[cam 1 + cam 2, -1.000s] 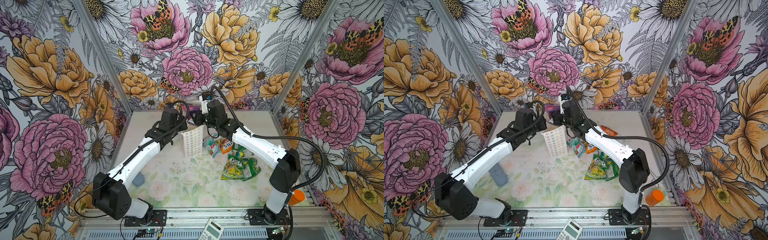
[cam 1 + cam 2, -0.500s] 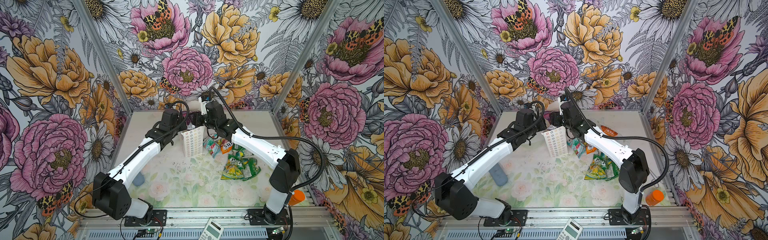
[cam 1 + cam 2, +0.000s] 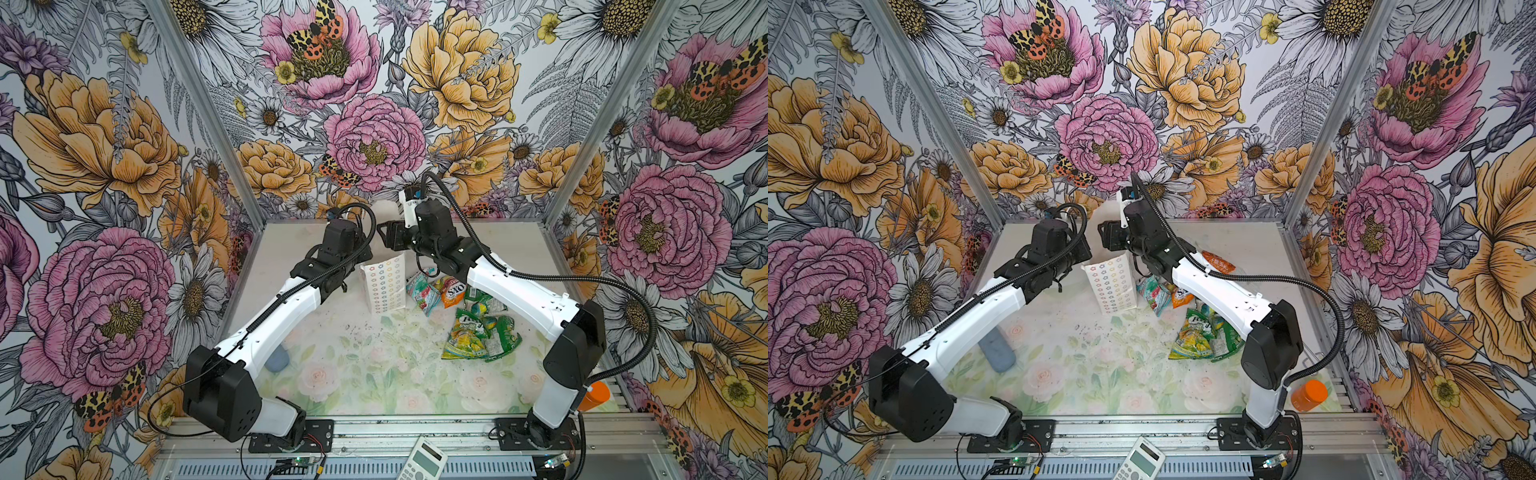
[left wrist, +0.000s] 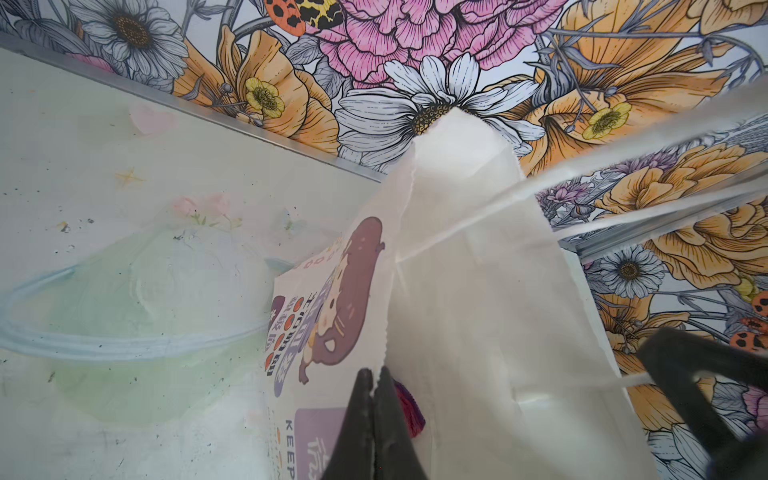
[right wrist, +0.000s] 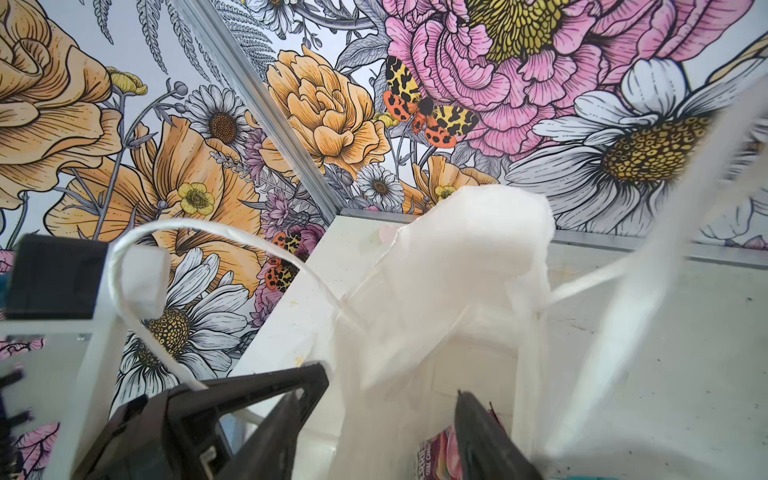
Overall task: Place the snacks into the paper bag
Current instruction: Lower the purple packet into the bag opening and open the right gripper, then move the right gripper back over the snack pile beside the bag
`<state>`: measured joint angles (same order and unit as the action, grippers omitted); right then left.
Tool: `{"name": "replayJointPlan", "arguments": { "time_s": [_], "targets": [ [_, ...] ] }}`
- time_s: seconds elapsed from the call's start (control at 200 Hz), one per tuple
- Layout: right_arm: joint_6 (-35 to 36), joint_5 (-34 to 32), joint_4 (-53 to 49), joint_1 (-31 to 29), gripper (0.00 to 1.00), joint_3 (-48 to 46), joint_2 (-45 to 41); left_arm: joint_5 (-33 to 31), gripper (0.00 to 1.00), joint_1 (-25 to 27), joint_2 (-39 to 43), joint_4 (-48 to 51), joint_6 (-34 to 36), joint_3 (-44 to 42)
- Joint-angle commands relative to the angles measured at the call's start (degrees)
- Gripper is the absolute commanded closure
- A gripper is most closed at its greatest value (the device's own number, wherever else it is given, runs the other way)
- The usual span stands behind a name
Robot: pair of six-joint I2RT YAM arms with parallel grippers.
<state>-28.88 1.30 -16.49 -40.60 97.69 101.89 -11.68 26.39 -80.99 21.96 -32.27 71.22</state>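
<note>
The paper bag [image 3: 384,286] stands upright at mid-table, its flower-patterned narrow side facing both top views [image 3: 1113,286]. My left gripper [image 4: 376,374] is shut on the bag's rim beside the cartoon print and holds the mouth open. Over the mouth, my right gripper [image 5: 377,395] hangs open with nothing between its fingers. A pink-purple snack packet [image 5: 440,453] lies inside the bag; in the left wrist view it shows as a purple-red edge [image 4: 409,411]. Other snacks lie right of the bag: teal [image 3: 422,291], orange [image 3: 451,286] and a green and yellow heap [image 3: 478,332].
A further orange packet [image 3: 1219,262] lies behind the right arm. A blue-grey cylinder [image 3: 276,359] lies under the left arm. An orange bottle [image 3: 594,397] stands at the front right corner, and a calculator [image 3: 424,461] rests on the front rail.
The right gripper has barely moved over the bag's mouth and its jaws have opened. The left arm keeps its hold on the rim and has not moved.
</note>
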Motion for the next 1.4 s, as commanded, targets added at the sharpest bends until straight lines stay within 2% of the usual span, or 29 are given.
{"name": "replayJointPlan", "arguments": {
  "time_s": [0.0,0.32,0.59,0.986,1.196,1.396],
  "targets": [
    [3.9,2.5,0.6,-0.4,0.36,0.0,-2.9,-1.7,1.0,-0.2,1.4,-1.1,-0.9,-0.8],
    [17.4,8.1,-1.2,0.1,0.28,-5.2,-9.7,-2.3,1.0,-0.3,2.2,-2.3,-3.0,-1.9],
    [24.5,7.7,-4.3,2.0,0.19,-14.2,-19.4,-1.3,1.0,-0.4,1.9,-2.5,-2.6,-1.5],
    [24.4,2.3,-9.3,5.5,0.12,-27.3,-29.3,-0.7,1.0,-0.5,1.6,-2.4,-2.3,-1.1],
    [24.3,-0.8,-13.8,7.2,0.06,-29.8,-27.2,1.0,1.0,-0.5,1.5,-2.4,-2.5,-1.1],
    [25.5,-0.8,-16.3,8.2,0.0,-28.3,-22.6,1.4,1.0,-0.4,1.2,-2.4,-2.8,-1.1]
  ]
}}
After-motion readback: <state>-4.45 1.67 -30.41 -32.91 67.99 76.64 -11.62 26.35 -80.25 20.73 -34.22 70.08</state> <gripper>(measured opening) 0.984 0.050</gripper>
